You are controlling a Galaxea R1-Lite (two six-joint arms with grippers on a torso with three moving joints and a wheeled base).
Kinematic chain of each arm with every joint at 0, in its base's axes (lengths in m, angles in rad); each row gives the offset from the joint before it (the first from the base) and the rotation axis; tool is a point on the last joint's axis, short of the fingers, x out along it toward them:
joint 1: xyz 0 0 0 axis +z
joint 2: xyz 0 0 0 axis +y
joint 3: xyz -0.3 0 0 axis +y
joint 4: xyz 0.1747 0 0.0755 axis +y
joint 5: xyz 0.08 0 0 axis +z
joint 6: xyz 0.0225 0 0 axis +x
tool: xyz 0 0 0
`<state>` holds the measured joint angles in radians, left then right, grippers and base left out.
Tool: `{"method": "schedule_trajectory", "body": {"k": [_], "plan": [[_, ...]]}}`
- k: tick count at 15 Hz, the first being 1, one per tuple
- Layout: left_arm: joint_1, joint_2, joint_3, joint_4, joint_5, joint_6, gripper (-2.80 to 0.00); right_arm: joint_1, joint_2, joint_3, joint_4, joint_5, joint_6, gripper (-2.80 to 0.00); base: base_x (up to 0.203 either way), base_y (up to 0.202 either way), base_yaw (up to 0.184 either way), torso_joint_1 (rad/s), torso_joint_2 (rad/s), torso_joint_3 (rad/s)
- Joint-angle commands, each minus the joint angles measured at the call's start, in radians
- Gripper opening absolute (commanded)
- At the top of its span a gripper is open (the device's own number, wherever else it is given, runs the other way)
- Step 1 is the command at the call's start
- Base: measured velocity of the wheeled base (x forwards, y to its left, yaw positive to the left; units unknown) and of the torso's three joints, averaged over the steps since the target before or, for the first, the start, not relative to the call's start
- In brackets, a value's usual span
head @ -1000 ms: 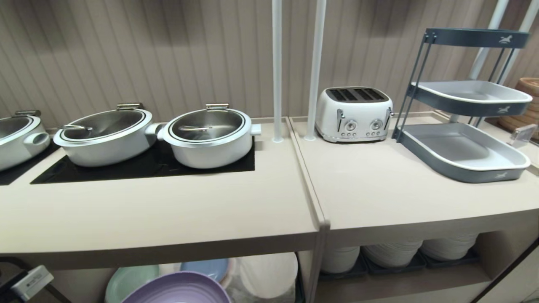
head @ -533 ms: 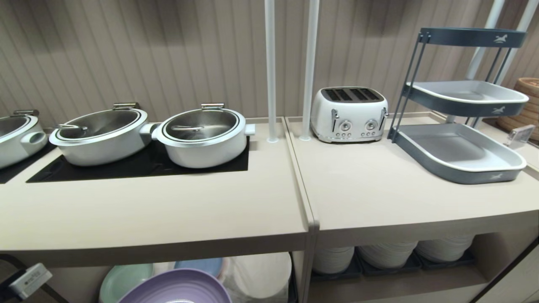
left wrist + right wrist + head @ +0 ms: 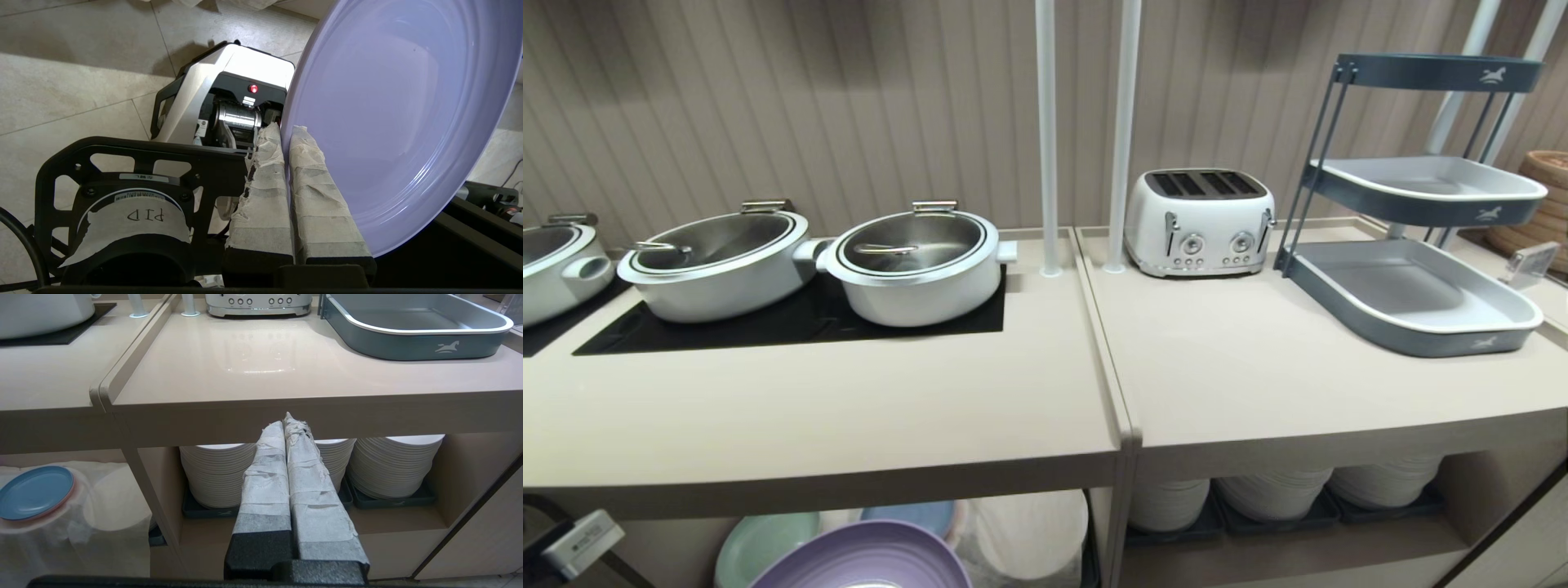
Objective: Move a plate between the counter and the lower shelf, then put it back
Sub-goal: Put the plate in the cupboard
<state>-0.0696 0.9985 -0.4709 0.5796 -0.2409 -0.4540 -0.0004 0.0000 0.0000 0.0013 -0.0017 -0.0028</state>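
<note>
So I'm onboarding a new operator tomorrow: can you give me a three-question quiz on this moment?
1. True or false: the lavender plate lies flat on the counter.
2. Which hand grips the plate's rim: A) left hand, B) right hand, C) neither?
3. Fill in: on the cloth in the lower shelf, the right wrist view shows a ____ plate.

Key:
1. False. It is held tilted, below the counter's front edge.
2. A. The right hand is shut on nothing, in front of the white plate stacks.
3. Light blue.
</note>
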Motion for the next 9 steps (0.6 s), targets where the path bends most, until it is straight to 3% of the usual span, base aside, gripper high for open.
{"method": "schedule_trajectory", "body": {"k": [1, 9], "plan": [[-0.004, 0.002, -0.002, 0.002, 0.000, -0.003, -2.80, 0.000, 0.000, 0.000, 0.000, 0.000, 0.000, -2.80, 0.000, 0.000, 0.000, 0.000, 0.00, 0.000], [-0.021, -0.011, 0.003, 0.002, 0.002, -0.003, -2.80, -0.001, 0.000, 0.000, 0.000, 0.000, 0.000, -2.80, 0.000, 0.000, 0.000, 0.000, 0.00, 0.000]]}}
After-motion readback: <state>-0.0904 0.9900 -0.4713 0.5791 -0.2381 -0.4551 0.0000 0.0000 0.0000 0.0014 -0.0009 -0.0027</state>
